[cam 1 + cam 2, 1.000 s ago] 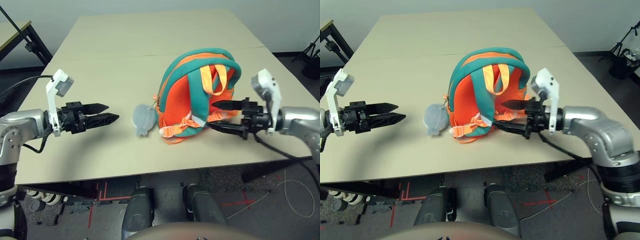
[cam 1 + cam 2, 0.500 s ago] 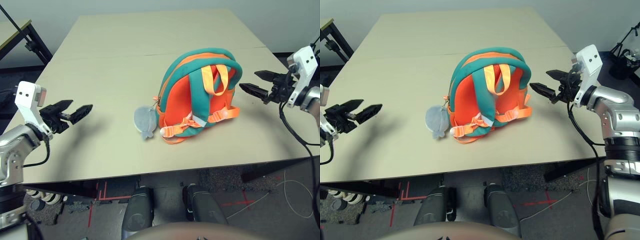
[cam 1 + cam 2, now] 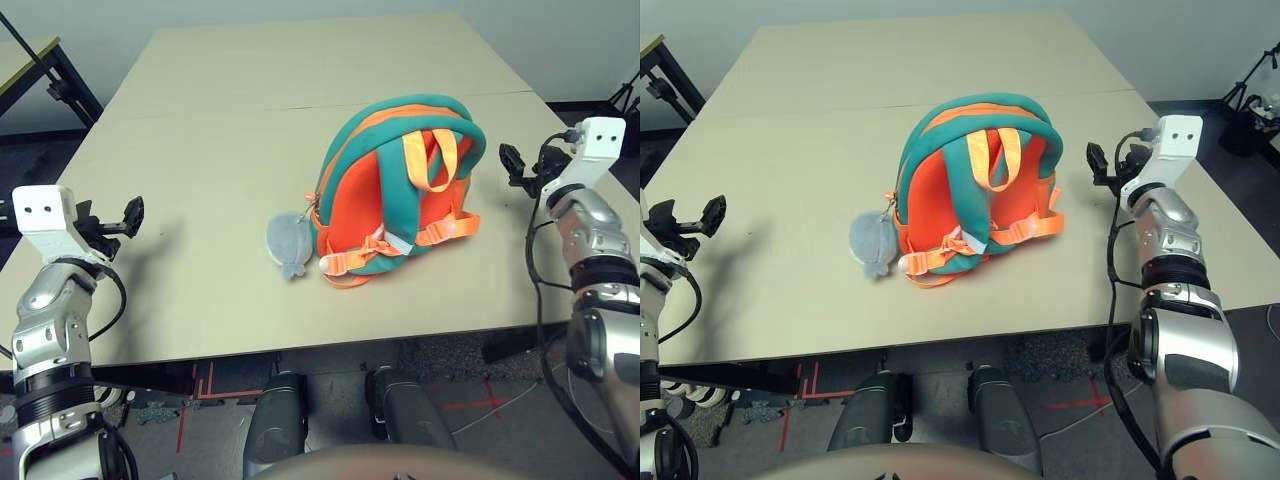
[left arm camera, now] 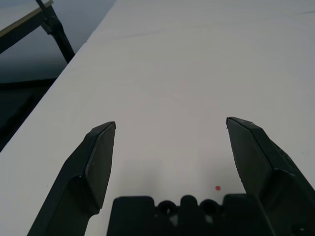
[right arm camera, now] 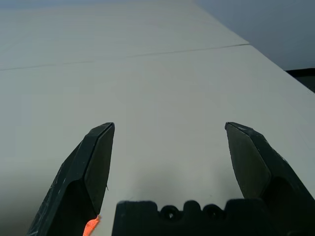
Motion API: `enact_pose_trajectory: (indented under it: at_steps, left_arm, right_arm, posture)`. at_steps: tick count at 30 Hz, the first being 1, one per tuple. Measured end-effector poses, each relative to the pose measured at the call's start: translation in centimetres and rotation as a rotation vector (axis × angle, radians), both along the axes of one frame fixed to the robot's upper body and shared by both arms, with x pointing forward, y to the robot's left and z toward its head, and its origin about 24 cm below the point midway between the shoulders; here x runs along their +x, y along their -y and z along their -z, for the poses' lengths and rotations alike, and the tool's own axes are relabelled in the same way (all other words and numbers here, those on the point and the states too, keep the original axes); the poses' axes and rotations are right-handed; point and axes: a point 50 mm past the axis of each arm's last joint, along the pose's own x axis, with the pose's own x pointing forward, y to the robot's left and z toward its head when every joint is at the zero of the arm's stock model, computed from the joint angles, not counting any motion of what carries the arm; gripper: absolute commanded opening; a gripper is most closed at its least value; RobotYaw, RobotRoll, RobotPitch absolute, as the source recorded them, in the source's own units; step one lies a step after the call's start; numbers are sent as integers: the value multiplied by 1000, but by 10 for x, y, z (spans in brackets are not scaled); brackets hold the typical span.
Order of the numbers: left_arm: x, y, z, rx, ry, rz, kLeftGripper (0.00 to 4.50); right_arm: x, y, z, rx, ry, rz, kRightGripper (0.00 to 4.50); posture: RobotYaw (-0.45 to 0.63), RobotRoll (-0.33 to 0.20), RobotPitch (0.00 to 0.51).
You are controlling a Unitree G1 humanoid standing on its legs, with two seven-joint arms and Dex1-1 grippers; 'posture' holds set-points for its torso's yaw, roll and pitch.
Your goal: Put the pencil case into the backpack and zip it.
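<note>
The backpack (image 3: 400, 190) stands upright near the middle of the counter (image 3: 220, 120), straps facing the robot, its grey fish charm (image 3: 290, 242) lying on the counter at the bag's 8 o'clock. The left jaws (image 3: 118, 219) hover over the counter's edge well off at the bag's 9 o'clock, spread wide and empty. The right jaws (image 3: 520, 164) sit near the bag at its 3 o'clock, also wide and empty, apart from it.
</note>
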Motion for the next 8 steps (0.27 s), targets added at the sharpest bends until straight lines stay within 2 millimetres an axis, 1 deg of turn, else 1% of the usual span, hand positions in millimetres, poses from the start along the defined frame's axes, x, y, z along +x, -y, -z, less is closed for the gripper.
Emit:
enact_pose_trajectory:
  at_steps: [3, 6, 8]
  left_arm:
    - [0, 1, 6, -22, -5, -26, 4500]
    - [-1, 0, 7, -35, 12, -48, 4500]
    - [-2, 0, 7, -38, 22, -59, 4500]
  right_arm:
    - [-1, -1, 5, -2, -12, 7, 4439]
    - [-2, -2, 9, -4, -12, 5, 4439]
    - [-5, -3, 16, -1, -25, 6, 4439]
  posture:
    - [-48, 0, 71]
    - [-49, 0, 74]
    - [-51, 0, 75]
